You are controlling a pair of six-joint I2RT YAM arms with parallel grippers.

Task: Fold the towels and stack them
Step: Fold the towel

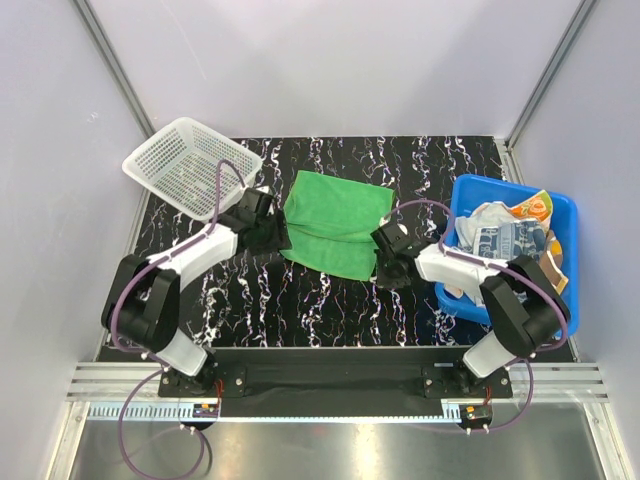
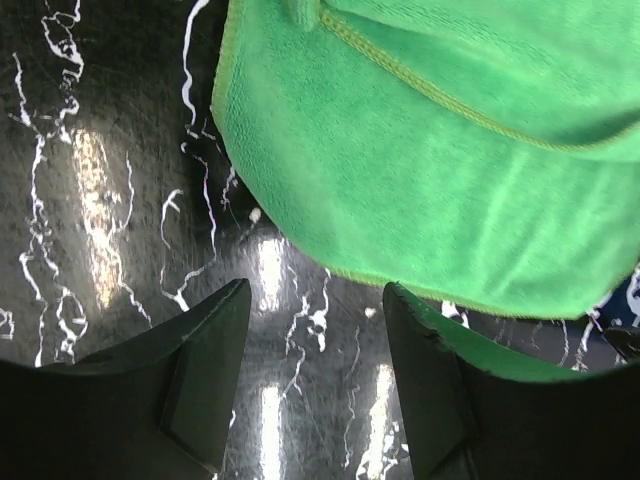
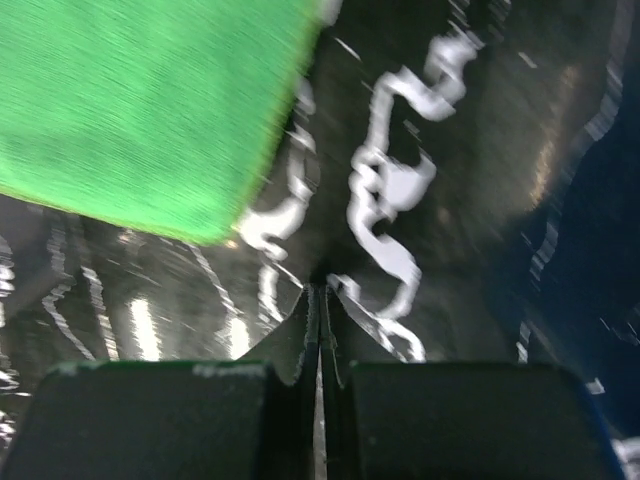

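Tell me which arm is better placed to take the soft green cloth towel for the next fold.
Probably left. The left gripper is open, with the green cloth towel's edge just ahead of its fingers. The right gripper is shut and empty beside the towel's corner, so it must open first.

From the left wrist you get the green towel [image 2: 430,170] only in part, cut off at the top and right. The right wrist view is smeared. The right arm [image 1: 520,305] hides part of the towels [image 1: 505,235] in the blue tub [image 1: 468,200].
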